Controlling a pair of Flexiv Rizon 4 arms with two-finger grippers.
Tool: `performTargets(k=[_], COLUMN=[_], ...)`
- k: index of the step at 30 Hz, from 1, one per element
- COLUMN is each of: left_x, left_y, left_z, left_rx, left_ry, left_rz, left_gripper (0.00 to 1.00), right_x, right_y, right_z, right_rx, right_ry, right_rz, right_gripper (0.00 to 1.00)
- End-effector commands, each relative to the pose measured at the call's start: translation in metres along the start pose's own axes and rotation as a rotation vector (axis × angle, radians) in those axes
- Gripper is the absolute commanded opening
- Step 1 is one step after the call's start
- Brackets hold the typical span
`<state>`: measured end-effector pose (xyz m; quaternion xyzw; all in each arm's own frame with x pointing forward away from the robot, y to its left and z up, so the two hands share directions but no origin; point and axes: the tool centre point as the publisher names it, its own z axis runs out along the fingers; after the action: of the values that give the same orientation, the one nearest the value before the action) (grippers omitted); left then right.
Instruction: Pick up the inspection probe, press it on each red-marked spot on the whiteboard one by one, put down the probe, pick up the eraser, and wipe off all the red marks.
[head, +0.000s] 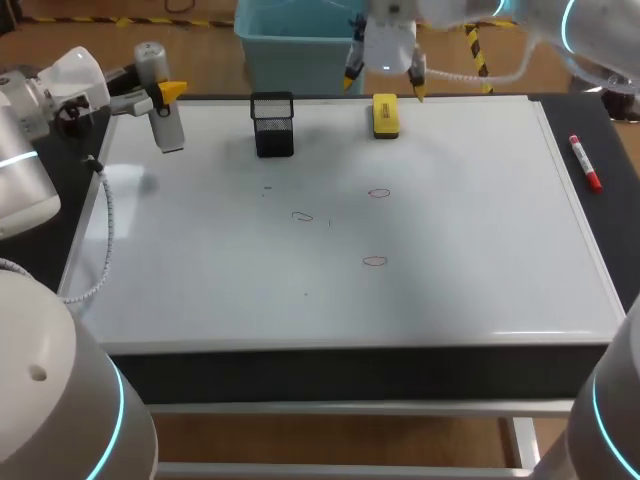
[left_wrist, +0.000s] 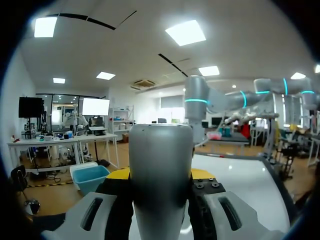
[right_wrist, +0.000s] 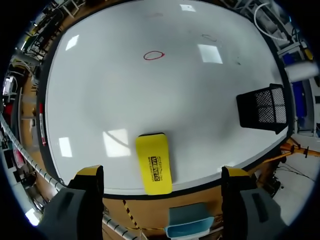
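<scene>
the right pincer (right_wrist: 162, 174) hangs with its two yellow tips spread wide apart, and nothing is caught between them. straight below it, in the gap, lies the yellow eraser (right_wrist: 153, 163), flat on the whiteboard (right_wrist: 150, 100) close to its far edge. the eraser's long axis runs from that edge in towards the middle of the board, a touch skewed, so it crosses the line between the two tips. each tip therefore faces one long side. to my eye a plain drop and a squeeze across the narrow width is what the pick-up calls for, perhaps with a small twist of the wrist to square up.

beyond the eraser, the nearest red mark (right_wrist: 154, 55) sits well out on the open board, and the black mesh cup (right_wrist: 262, 112) stands off to one side.

the left pincer (head: 165, 92) is far from all this, at the board's left far corner. it is clamped on the grey inspection probe (head: 160, 100), which has not yet been put down. the right arm is plainly the nearer one for the eraser.
</scene>
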<state>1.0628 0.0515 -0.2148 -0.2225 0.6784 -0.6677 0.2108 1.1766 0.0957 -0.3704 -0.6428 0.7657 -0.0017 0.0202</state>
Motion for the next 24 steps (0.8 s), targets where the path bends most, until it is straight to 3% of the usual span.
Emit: performTargets(k=[1,4,24], left_x=[-0.0001,-0.0001,-0.0001], left_y=[-0.0001,-0.0001,-0.0001], left_z=[0.0008,0.0008,0.0008], left_rx=[0.003,0.003,0.003], left_ry=[-0.001,-0.001,-0.001], left_rz=[0.002,0.002,0.002], left_gripper=[0.00,0.00,0.00], right_x=[0.0033,0.0040,0.0024], right_y=[-0.0017,-0.0094,-0.0115], right_z=[0.0043,-0.0020,0.0042], right_rx=[0.000,0.006,-0.010], right_ry=[0.020,0.060,0.045], right_rz=[-0.001,0.048,0.021], right_gripper=[1.00,1.00,1.00])
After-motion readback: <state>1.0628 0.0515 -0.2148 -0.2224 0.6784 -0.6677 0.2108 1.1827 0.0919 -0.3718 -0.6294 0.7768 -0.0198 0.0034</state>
